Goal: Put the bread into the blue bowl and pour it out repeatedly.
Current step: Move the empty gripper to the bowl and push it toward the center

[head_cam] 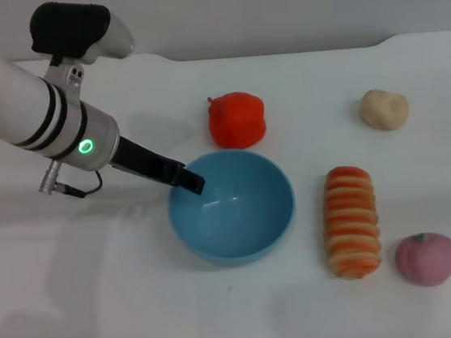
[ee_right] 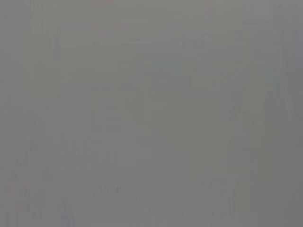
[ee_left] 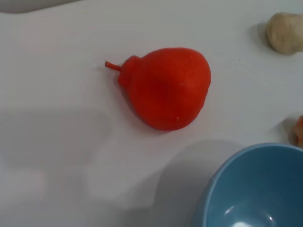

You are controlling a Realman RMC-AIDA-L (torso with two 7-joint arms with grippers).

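Meanwhile, the left tool (head_cam: 192, 180) reaches in from the robot's left and is at the far-left rim of the blue bowl (head_cam: 239, 216), its dark fingers open, and the bowl sits upright on the white table (head_cam: 103, 313) with nothing inside. The bread (head_cam: 350, 220) lies striped side up on the table just beside the bowl on its right, between a beige lump (head_cam: 384, 108) farther back and a pink round fruit (head_cam: 427, 258) nearer, while a red-orange pear (ee_left: 165, 87) rests just behind the bowl. Nothing of the right tool appears in any view, so its state cannot be told.
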